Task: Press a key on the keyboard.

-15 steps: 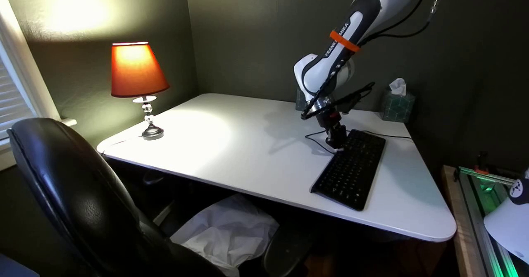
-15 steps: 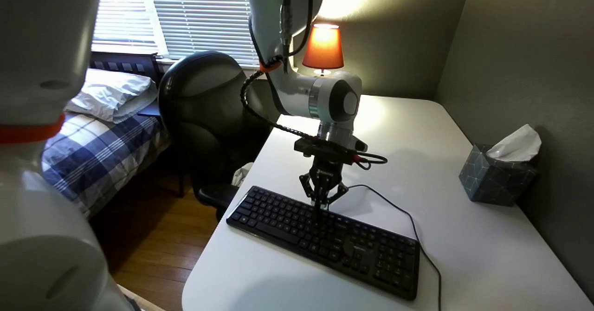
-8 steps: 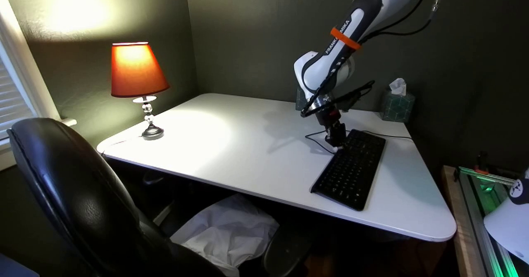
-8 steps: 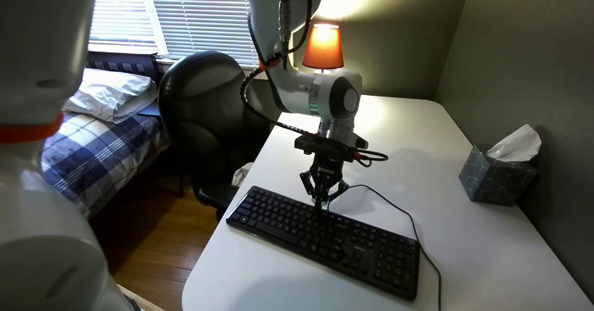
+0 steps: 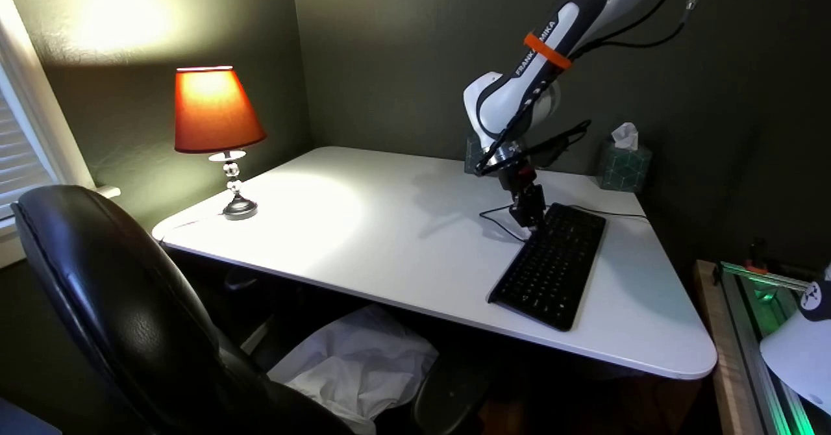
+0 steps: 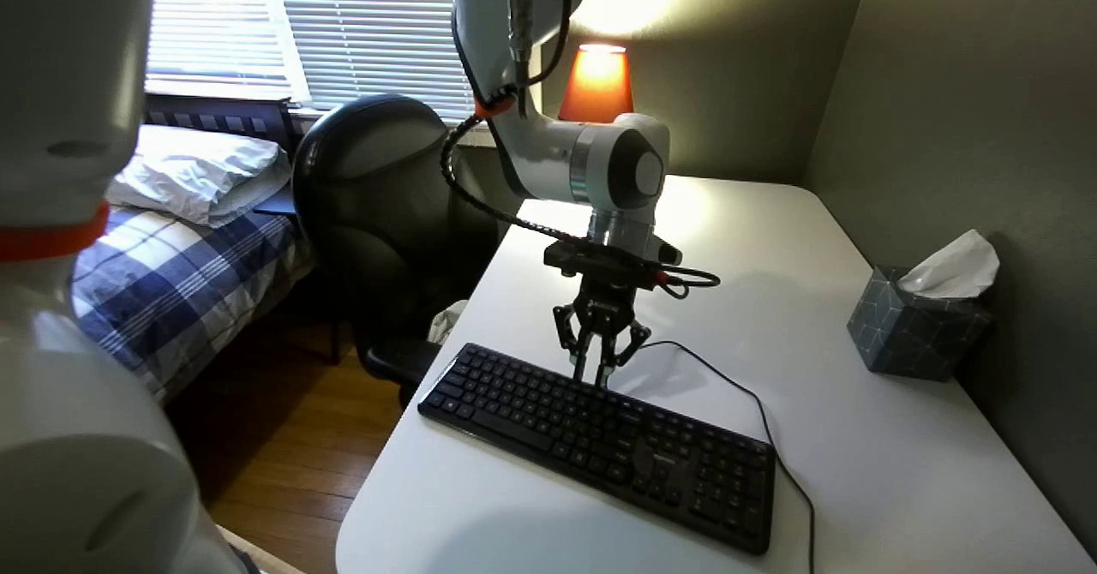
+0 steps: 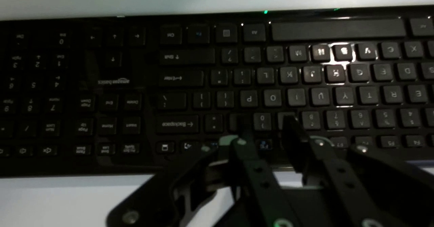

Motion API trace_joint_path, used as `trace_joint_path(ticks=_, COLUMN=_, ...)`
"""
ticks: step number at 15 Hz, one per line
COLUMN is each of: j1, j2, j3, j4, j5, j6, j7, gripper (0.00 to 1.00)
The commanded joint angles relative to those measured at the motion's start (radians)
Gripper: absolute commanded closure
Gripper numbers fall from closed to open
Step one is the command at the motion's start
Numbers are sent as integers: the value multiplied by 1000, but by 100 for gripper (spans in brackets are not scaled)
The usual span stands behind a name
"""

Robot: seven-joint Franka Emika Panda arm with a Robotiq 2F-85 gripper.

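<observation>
A: Where do we find the keyboard (image 6: 600, 450)?

B: Lying flat on the white bench (image 6: 763, 240), near one end, with a thin black cable (image 6: 758, 398) curving behind it and on past its number-pad end.

A: And the tool (image 6: 590, 379)?

B: We see it hanging point-down from the white arm (image 6: 548, 158), at the keyboard's back edge. Its fingers (image 7: 245, 149) stand slightly apart, a narrow gap between them.

A: Which keys are they over?

B: In the wrist view the lettering is upside down to us. The tips overlap the number row, and we can read the 0 key (image 7: 262, 121) between them.

A: Are we touching it?

B: We cannot tell; the tips are dark against dark keys.

A: What else shares the bench with us?

B: In an exterior view, a lit lamp (image 5: 217, 110) with an orange-red shade stands at the opposite end, well apart from the keyboard. A patterned tissue box (image 6: 913, 330) sits near the wall, a white tissue (image 6: 953, 267) poking up from it.

A: And around it?

B: We have a black chair (image 5: 123, 311) beside one long edge. Near the chair, in an exterior view, we see a bed (image 6: 197, 266) with a plaid cover.
</observation>
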Motion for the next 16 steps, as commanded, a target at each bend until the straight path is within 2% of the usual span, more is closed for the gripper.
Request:
trace_joint_path(ticks=1, j1=-3, j2=-70, j3=-3, j4=-73, j5=-11, j6=35, j7=-6, gripper=36)
trace_joint_path(ticks=6, j1=0, j2=-146, j3=-9, j4=-120, j5=-9, j6=37, j7=12, gripper=1)
trace_joint_path(ticks=16, j1=14, j2=-350, j3=-11, j4=-234, j5=-16, j6=68, j7=59, gripper=0)
